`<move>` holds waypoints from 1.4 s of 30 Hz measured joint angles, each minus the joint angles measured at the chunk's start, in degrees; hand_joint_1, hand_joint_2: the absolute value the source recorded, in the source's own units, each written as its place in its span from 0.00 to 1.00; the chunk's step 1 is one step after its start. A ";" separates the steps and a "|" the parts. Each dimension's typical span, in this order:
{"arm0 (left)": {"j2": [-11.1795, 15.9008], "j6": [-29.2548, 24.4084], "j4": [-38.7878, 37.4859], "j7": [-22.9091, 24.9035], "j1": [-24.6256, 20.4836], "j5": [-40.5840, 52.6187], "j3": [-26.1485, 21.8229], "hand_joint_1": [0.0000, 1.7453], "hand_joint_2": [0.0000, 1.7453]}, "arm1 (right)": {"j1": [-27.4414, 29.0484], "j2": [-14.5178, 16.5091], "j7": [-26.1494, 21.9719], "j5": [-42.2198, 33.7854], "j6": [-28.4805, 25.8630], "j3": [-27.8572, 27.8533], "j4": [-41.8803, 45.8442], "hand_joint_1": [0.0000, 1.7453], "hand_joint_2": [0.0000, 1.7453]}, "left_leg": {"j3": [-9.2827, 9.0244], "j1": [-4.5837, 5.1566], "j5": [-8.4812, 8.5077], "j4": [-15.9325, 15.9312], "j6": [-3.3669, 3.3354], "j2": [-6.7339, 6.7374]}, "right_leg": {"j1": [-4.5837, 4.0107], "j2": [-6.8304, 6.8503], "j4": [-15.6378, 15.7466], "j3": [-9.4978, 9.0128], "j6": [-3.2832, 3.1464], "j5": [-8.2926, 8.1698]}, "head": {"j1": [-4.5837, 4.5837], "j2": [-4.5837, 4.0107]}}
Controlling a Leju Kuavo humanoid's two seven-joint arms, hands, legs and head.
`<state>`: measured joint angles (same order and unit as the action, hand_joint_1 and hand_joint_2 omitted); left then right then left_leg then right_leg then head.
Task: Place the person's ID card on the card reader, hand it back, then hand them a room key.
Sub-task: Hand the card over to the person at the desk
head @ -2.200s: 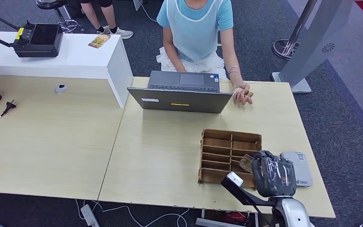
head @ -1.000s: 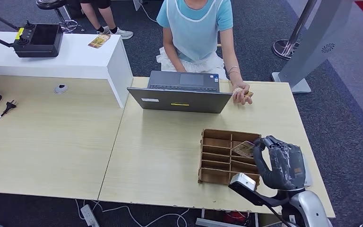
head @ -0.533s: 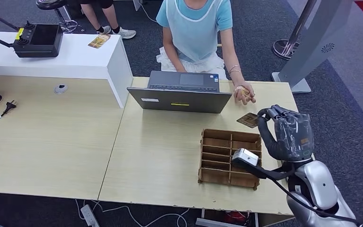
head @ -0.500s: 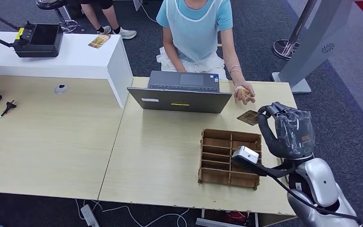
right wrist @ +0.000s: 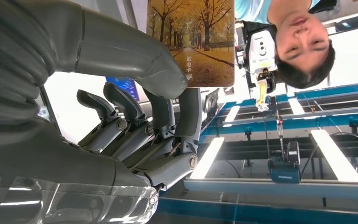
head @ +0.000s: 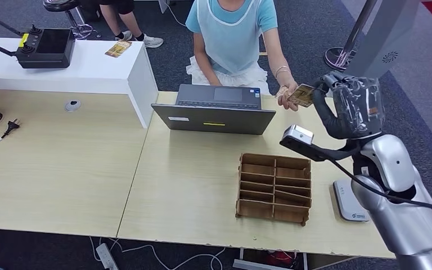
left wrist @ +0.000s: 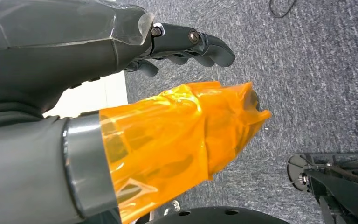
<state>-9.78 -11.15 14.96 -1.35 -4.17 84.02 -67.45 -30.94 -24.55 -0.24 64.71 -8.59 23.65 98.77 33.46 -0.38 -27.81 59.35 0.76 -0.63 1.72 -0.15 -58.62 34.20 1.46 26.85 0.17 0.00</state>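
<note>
My right hand (head: 351, 107) is raised over the table's far right corner, and its thumb and a finger pinch a room key card (head: 301, 94) printed with autumn trees. In the right wrist view the same card (right wrist: 191, 37) sticks out past the thumb of that hand (right wrist: 121, 93). The person's hand (head: 284, 93) is lifted just beside the card and closed around something small and pale. The grey card reader (head: 349, 201) lies flat near the table's right edge, with nothing on it. My left hand (left wrist: 158, 121), its thumb wrapped in orange film, hangs over carpet and holds nothing.
A wooden slotted card tray (head: 274, 188) stands front right on the table. An open laptop (head: 216, 109) sits between me and the seated person (head: 233, 34). On the white counter (head: 90, 70) at the left are a black control box (head: 45, 48) and another card (head: 118, 48).
My right hand lifted the key card out of the wooden tray and carried it up and forward to the person's hand. The person's hand rose off the table toward it.
</note>
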 joint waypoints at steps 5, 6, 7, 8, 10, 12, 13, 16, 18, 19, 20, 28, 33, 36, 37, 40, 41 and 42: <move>0.03 0.00 -0.14 -0.73 -0.08 0.02 0.58 0.00 0.00 | -6.61 0.17 0.02 -1.68 1.39 0.99 -5.84 1.00 1.00 | 0.01 0.00 0.06 0.00 0.04 -0.02 | 0.00 0.02 0.00 0.00 0.01 -0.02 | -0.01 0.00; 0.03 0.00 -0.17 -0.89 -0.10 0.02 0.64 0.00 0.00 | -7.73 0.31 0.04 -1.95 1.41 1.18 -7.10 1.00 1.00 | 0.01 0.00 0.06 0.00 0.04 -0.02 | 0.00 0.02 -0.01 0.00 0.01 -0.03 | -0.01 0.00; 0.03 0.00 -0.20 -1.05 -0.11 0.02 0.71 0.00 0.00 | -8.77 0.48 0.09 -2.21 1.39 1.35 -8.38 1.00 1.00 | 0.02 0.00 0.07 0.00 0.04 -0.02 | 0.00 0.02 -0.01 0.00 0.02 -0.04 | -0.01 0.00; 0.03 0.00 -0.24 -1.19 -0.13 0.02 0.76 0.00 0.00 | -9.77 0.72 0.14 -2.59 1.32 1.49 -9.74 1.00 1.00 | 0.02 0.00 0.07 0.00 0.05 -0.02 | 0.00 0.02 -0.01 0.00 0.02 -0.04 | -0.01 0.00; 0.04 0.00 -0.27 -1.38 -0.16 0.02 0.82 0.00 0.00 | -11.51 1.41 0.20 -3.57 1.16 1.59 -12.39 1.00 1.00 | 0.02 -0.01 0.08 0.00 0.06 -0.03 | 0.00 0.02 -0.01 0.00 0.02 -0.05 | -0.01 0.00; 0.07 0.00 -0.30 -1.42 -0.18 0.02 0.83 0.00 0.00 | -13.02 2.32 0.12 -4.67 1.03 1.59 -14.89 1.00 1.00 | 0.01 -0.01 0.09 0.00 0.07 -0.03 | 0.00 0.01 -0.02 0.00 0.02 -0.05 | -0.01 0.00; 0.10 0.00 -0.32 -1.41 -0.19 0.02 0.83 0.00 0.00 | -13.74 2.79 0.07 -5.12 1.01 1.59 -16.07 1.00 1.00 | 0.01 -0.01 0.09 0.00 0.07 -0.03 | 0.00 0.01 -0.02 0.00 0.02 -0.05 | -0.01 0.00; 0.26 0.00 -0.39 -1.31 -0.20 0.01 0.83 0.00 0.00 | -16.04 4.19 -0.03 -5.83 1.00 1.62 -19.58 1.00 1.00 | 0.01 -0.02 0.11 0.00 0.07 -0.03 | -0.01 0.02 -0.02 0.00 0.02 -0.05 | -0.01 0.00; 0.34 0.00 -0.42 -1.27 -0.20 -0.02 0.81 0.00 0.00 | -17.60 4.99 -0.10 -5.99 1.11 1.66 -21.95 1.00 1.00 | 0.02 -0.02 0.12 0.00 0.06 -0.04 | -0.01 0.03 -0.03 0.00 0.02 -0.05 | -0.01 0.00; 0.37 0.00 -0.42 -1.26 -0.20 -0.03 0.81 0.00 0.00 | -18.31 5.36 -0.11 -6.13 1.19 1.67 -23.11 1.00 1.00 | 0.02 -0.02 0.13 0.00 0.05 -0.04 | -0.01 0.03 -0.03 0.00 0.02 -0.05 | -0.01 0.00; 0.39 0.00 -0.42 -1.27 -0.21 -0.04 0.80 0.00 0.00 | -18.98 5.74 -0.10 -6.26 1.32 1.69 -24.25 1.00 1.00 | 0.02 -0.02 0.13 0.00 0.05 -0.04 | -0.01 0.03 -0.03 0.00 0.02 -0.05 | -0.01 0.00; 0.38 0.40 -0.46 -0.92 -0.22 -0.09 0.80 0.00 0.00 | -23.58 8.14 0.52 -7.39 1.93 1.79 -33.81 1.00 1.00 | 0.02 -0.02 0.13 0.00 0.05 -0.04 | -0.01 0.03 -0.03 0.00 0.01 -0.06 | -0.01 0.00; 0.40 0.78 -0.46 -0.68 -0.23 -0.10 0.80 0.00 0.00 | -27.30 9.77 1.83 -6.22 1.67 1.81 -41.14 1.00 1.00 | 0.01 -0.02 0.13 0.01 0.06 -0.05 | -0.01 0.03 -0.03 0.01 0.01 -0.07 | 0.00 0.00; 0.39 0.63 -0.46 -1.78 -0.28 -0.14 0.80 0.00 0.00 | -28.77 10.43 2.01 -5.68 1.10 1.83 -44.67 1.00 1.00 | 0.01 -0.03 0.13 0.01 0.06 -0.06 | -0.02 0.06 -0.03 0.01 0.01 -0.07 | -0.01 0.00; 0.37 0.58 -0.46 -2.04 -0.30 -0.15 0.80 0.00 0.00 | -29.05 10.56 2.02 -5.62 0.96 1.83 -45.55 1.00 1.00 | 0.01 -0.03 0.13 0.01 0.06 -0.07 | -0.02 0.06 -0.03 0.01 0.01 -0.07 | -0.01 0.00; 0.28 0.51 -0.49 -2.31 -0.35 -0.16 0.80 0.00 0.00 | -29.67 10.85 2.03 -5.48 0.61 1.83 -47.63 1.00 1.00 | 0.02 -0.03 0.13 0.01 0.06 -0.06 | -0.02 0.05 -0.03 0.01 0.01 -0.07 | -0.01 0.00; 0.24 0.50 -0.51 -2.29 -0.36 -0.16 0.80 0.00 0.00 | -29.84 10.97 2.03 -5.42 0.53 1.83 -48.15 1.00 1.00 | 0.02 -0.03 0.13 0.01 0.06 -0.06 | -0.02 0.05 -0.03 0.01 0.01 -0.07 | -0.01 0.00; 0.17 0.51 -0.54 -2.26 -0.37 -0.16 0.80 0.00 0.00 | -29.99 11.10 2.03 -5.34 0.48 1.84 -48.59 0.95 1.00 | 0.02 -0.03 0.13 0.01 0.06 -0.05 | -0.02 0.05 -0.03 0.01 0.01 -0.07 | -0.01 0.00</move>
<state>-9.61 -10.64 14.42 -3.61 -4.54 83.86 -66.64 -60.93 -13.45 1.79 59.37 -8.11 25.49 50.18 33.47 -0.40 -27.68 59.36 0.81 -0.68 1.70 -0.10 -58.65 34.22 1.47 26.78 0.17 0.00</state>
